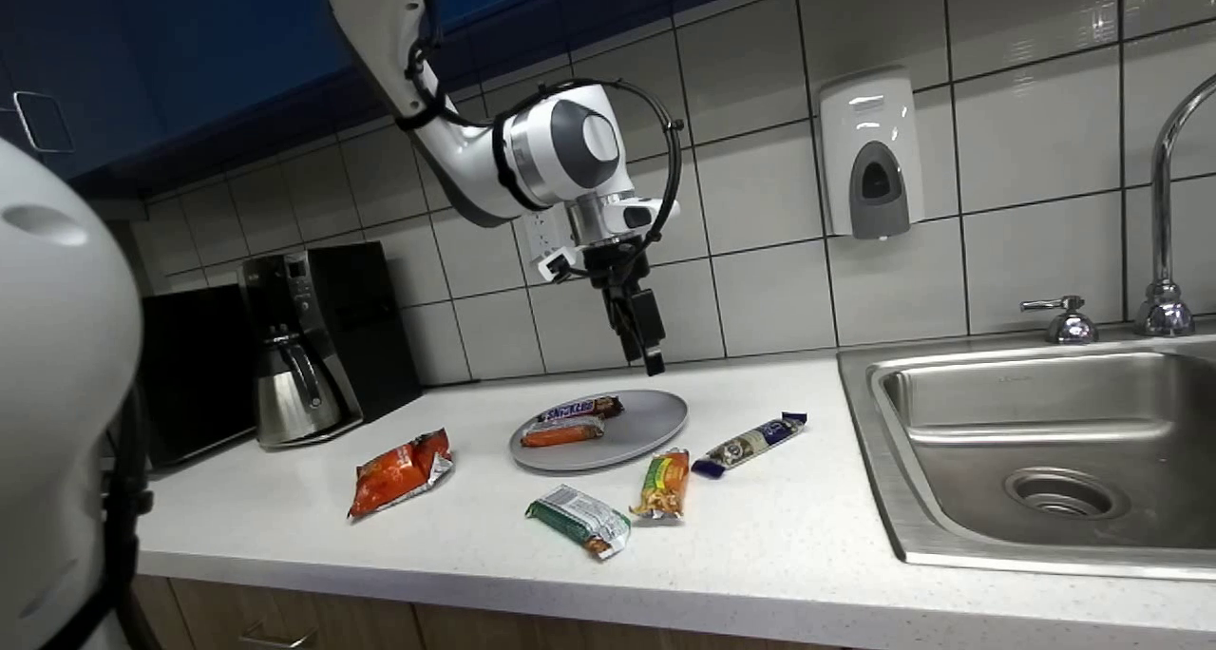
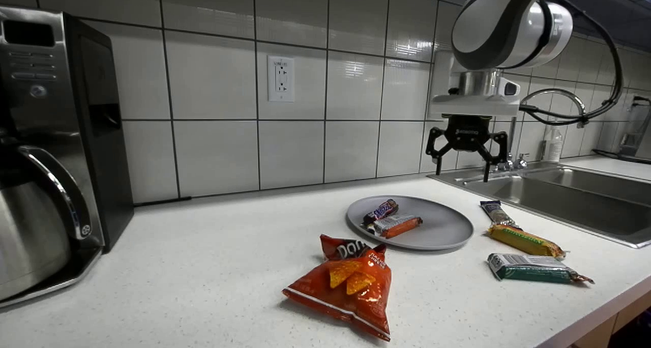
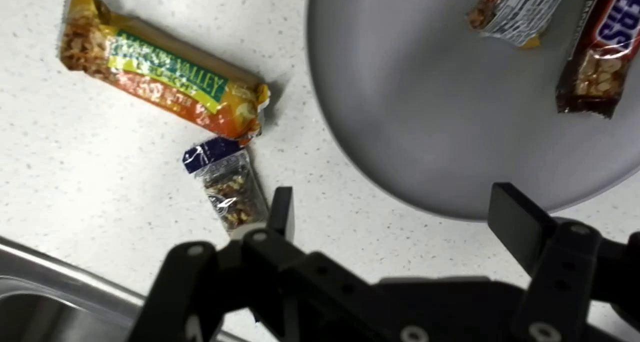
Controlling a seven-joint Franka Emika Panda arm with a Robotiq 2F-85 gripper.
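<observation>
From the left in an exterior view, a Doritos bag [image 2: 351,289] is seen on the surface [image 2: 203,266]; a Snickers bar [image 2: 381,212] and an orange-wrapped bar [image 2: 402,228] are borne by a gray plate [image 2: 445,231]. The claw [image 2: 463,171] is held higher, its fingers [image 3: 517,227] parted wide. Below it, toward the right, a clear-wrapped nut bar [image 2: 499,215] is laid, partly hidden by the claw in the wrist view, followed by a Nature Valley bar [image 2: 526,240] and a green-wrapped bar [image 2: 531,269].

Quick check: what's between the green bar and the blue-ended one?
The yellow granola bar lies between the green bar and the blue-ended bar, in both exterior views.
</observation>
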